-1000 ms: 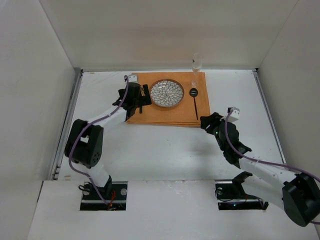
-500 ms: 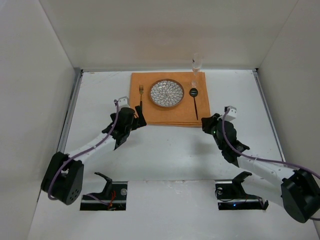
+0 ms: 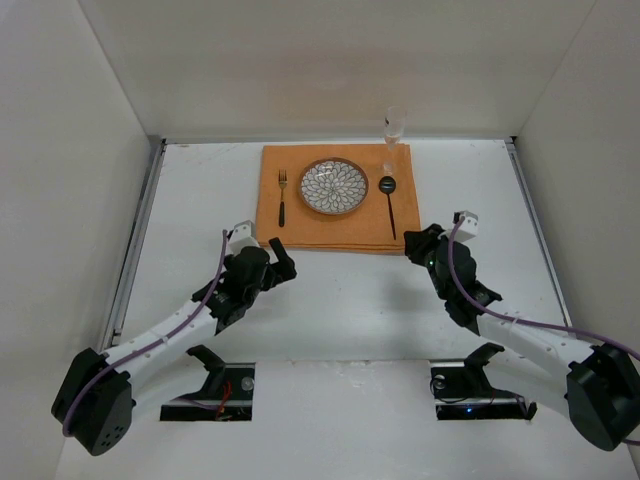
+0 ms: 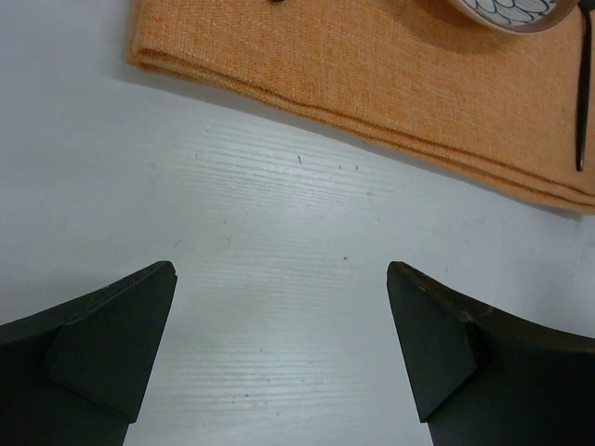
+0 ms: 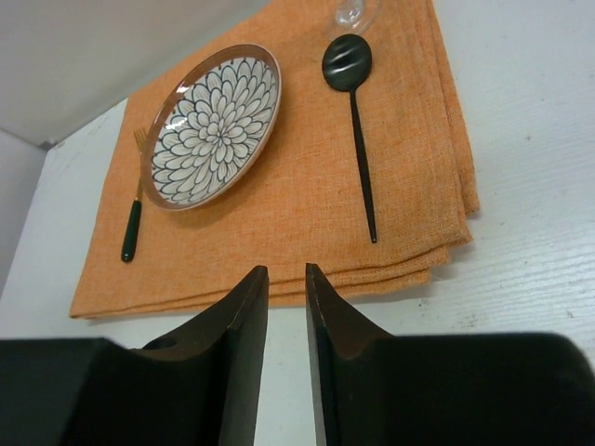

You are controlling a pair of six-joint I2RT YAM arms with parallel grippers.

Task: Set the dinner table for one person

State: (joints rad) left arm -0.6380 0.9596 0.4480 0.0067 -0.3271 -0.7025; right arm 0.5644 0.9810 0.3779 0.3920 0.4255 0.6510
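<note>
On the white dinner table (image 3: pixel 350 300) lies an orange cloth mat (image 3: pixel 330 228). On the mat are a flower-patterned plate (image 3: pixel 334 187), a fork (image 3: pixel 282 197) to its left, a black spoon (image 3: pixel 390 205) to its right and a clear glass (image 3: pixel 392 135) at the far right corner. My left gripper (image 3: pixel 278 262) is open and empty over bare table, just in front of the mat's near left edge (image 4: pixel 372 84). My right gripper (image 3: pixel 415 243) is shut and empty at the mat's near right corner; its view shows the plate (image 5: pixel 216 125), spoon (image 5: pixel 353 111) and fork (image 5: pixel 133 223).
White walls enclose the table on the left, back and right. Metal rails (image 3: pixel 135 250) run along the table's edges. The arm bases sit at the near edge.
My left arm has pulled back from the mat's left side toward the near edge, leaving the fork lying left of the plate. The right arm has barely moved.
</note>
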